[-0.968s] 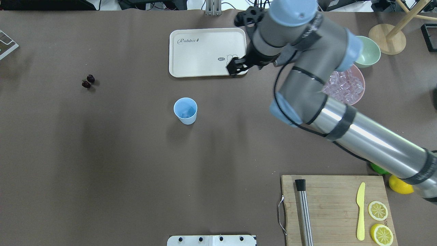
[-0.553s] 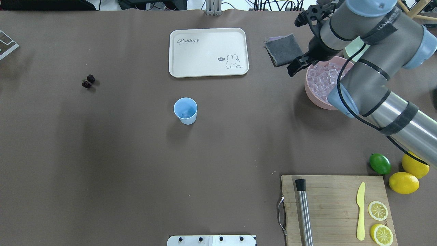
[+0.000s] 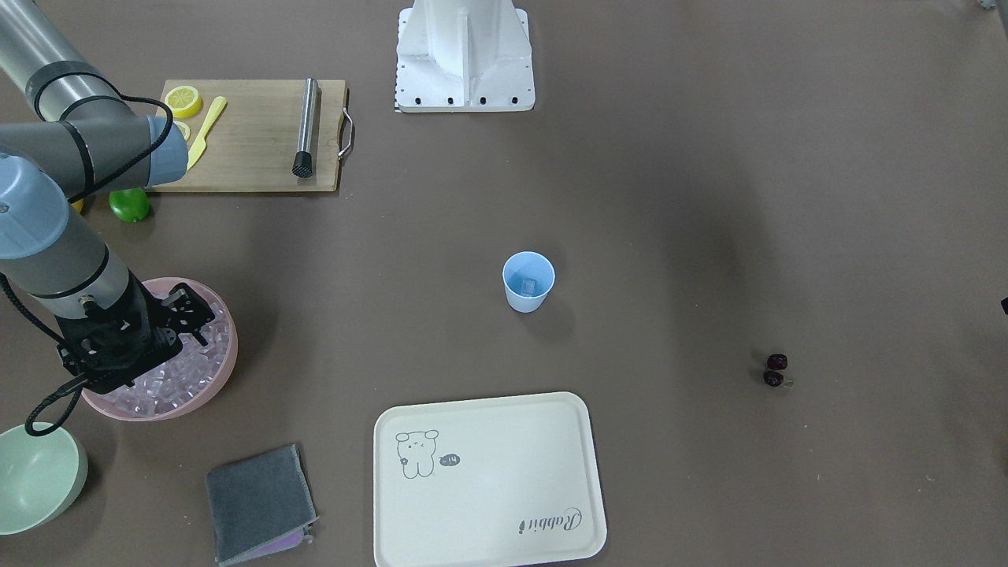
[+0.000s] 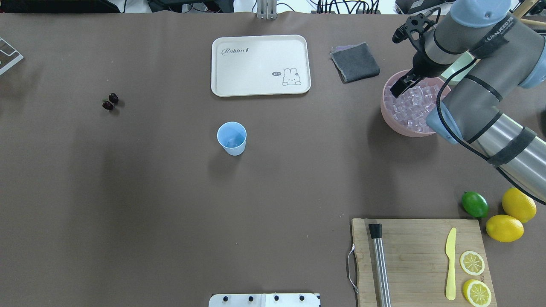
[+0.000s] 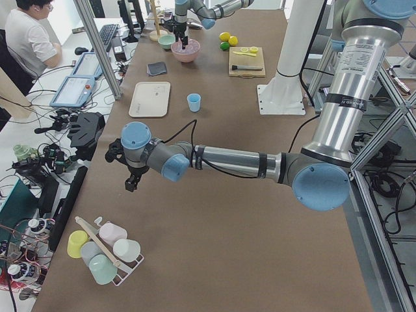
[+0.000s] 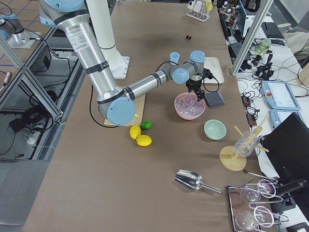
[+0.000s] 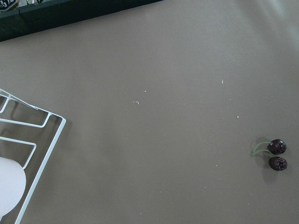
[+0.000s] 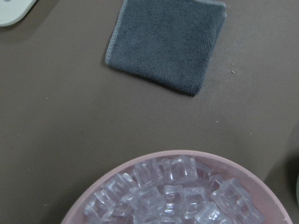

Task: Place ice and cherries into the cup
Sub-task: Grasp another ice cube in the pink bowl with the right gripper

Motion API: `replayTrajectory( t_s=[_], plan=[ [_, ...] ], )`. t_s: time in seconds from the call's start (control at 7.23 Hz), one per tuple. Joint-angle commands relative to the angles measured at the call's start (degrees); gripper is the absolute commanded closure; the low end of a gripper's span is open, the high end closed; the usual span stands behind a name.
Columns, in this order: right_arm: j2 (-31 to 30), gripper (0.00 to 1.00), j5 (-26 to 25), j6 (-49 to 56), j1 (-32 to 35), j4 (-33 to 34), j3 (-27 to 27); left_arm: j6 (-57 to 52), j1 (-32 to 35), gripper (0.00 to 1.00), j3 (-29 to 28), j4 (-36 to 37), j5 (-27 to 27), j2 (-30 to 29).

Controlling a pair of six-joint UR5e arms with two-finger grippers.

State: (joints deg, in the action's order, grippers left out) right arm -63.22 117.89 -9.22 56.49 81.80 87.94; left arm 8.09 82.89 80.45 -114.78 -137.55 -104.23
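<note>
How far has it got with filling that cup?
Barely begun. The cup seems to hold one ice cube. The right arm is over the pink bowl of ice, likely for more. The cherries lie on the table, far from the cup, not yet moved.
</note>
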Motion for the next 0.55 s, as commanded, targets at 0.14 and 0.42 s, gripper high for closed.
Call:
replayTrajectory(
  t_s=[0.14, 0.42],
  plan=[
    [-1.03, 0.01, -4.86, 3.51, -1.12, 0.37, -0.57, 0.00, 0.07, 0.03, 0.06, -0.53, 0.00, 0.52],
    [-1.20, 0.01, -9.51, 3.60, -2.00, 0.37, -0.57, 0.00, -0.01, 0.03, -0.38, -1.15, 0.09, 0.52]
  ],
)
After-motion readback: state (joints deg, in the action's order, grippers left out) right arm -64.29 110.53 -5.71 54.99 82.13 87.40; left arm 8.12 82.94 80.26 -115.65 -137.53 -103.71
